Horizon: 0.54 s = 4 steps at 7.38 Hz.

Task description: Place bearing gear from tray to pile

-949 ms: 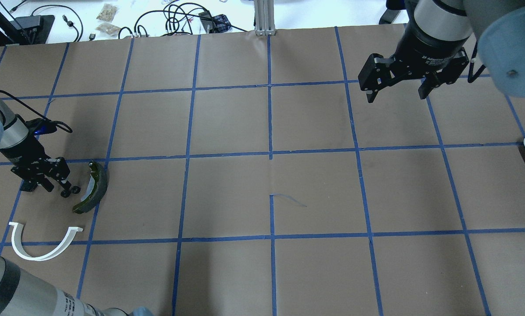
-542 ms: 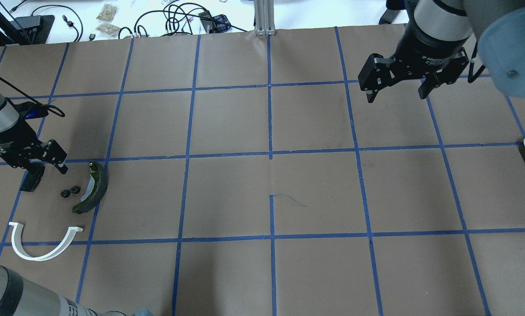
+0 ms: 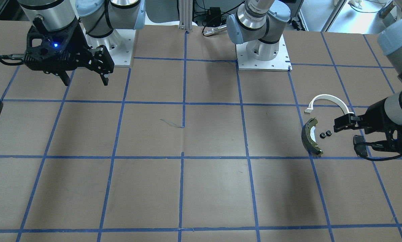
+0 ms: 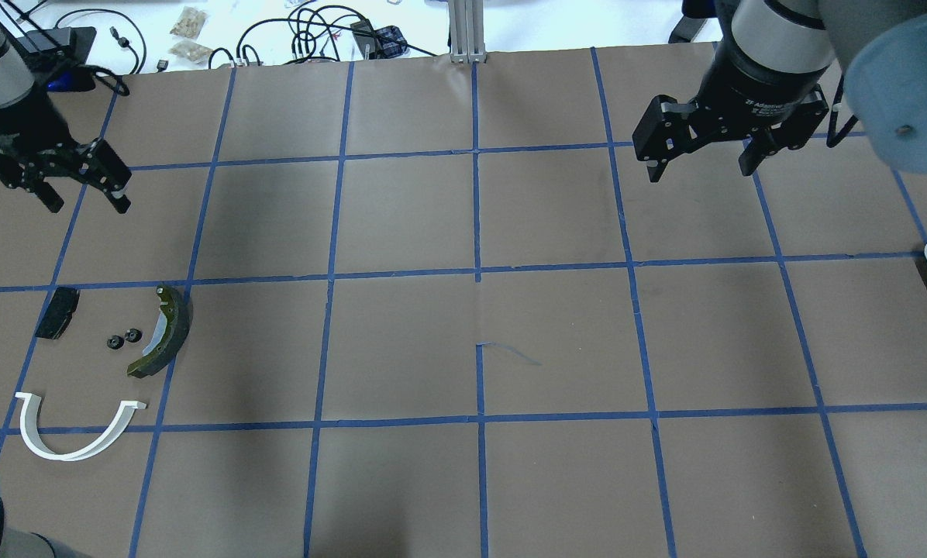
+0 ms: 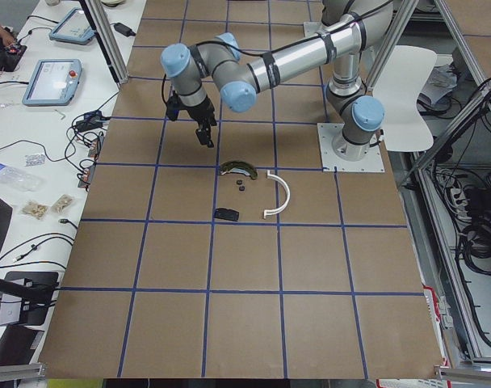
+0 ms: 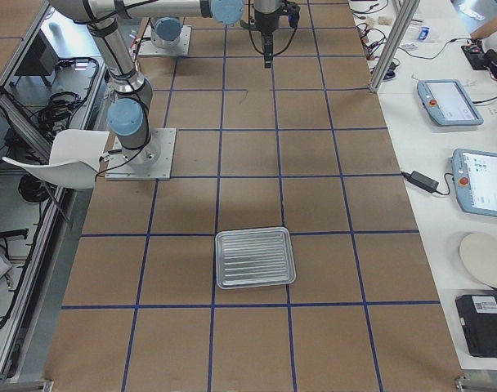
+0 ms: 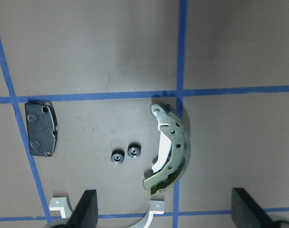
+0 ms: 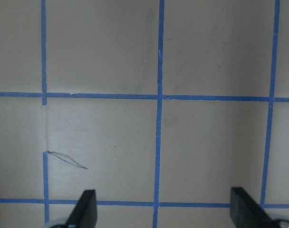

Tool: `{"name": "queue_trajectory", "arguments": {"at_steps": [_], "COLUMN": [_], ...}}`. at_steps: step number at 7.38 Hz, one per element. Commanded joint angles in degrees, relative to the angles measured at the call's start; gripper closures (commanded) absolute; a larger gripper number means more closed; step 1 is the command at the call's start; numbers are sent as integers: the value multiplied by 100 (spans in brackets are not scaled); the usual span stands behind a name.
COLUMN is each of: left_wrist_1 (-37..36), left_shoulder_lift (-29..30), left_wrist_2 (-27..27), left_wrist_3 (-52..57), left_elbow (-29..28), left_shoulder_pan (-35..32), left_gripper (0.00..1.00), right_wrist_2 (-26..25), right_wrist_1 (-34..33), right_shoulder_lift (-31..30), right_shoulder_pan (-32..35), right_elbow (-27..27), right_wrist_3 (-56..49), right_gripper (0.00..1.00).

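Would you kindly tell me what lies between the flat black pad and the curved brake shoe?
Two small black gears, side by side and touching neither part, clearest in the left wrist view.

Bright, even light from above lays soft, blurred shadows across the matte brown counter [image 4: 401, 217], with sharp focus throughout.

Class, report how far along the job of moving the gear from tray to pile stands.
Done: two gears lie in the pile, between the pad and brake shoe; the tray looks empty. In hand: nothing; the left hand and right hand hang open and empty. Left: seemingly nothing to move.
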<state>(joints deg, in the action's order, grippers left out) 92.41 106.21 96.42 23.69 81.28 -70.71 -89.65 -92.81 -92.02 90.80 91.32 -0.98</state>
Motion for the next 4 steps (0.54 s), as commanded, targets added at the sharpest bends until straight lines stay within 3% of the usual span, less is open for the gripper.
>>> {"name": "queue_trajectory", "arguments": {"at_steps": [1, 2, 4], "left_wrist_1": [146, 137, 155], "left_shoulder_lift": [-450, -618, -786], "left_wrist_2": [-9, -44, -795], "left_wrist_3": [-685, -1195, -1419], "left_elbow": [-174, -156, -86], "left_shoulder_pan": [-940, -1353, -1935], "left_gripper": [0, 0, 0], "right_wrist_2": [0, 0, -9], "right_wrist_1": [-9, -9, -9], "right_shoulder_lift": [-8, -9, -9], "right_shoulder_pan": [-1, -1, -1], "right_elbow": [0, 0, 0], "right_wrist_3": [2, -7, -7], "right_gripper": [0, 0, 0]}}
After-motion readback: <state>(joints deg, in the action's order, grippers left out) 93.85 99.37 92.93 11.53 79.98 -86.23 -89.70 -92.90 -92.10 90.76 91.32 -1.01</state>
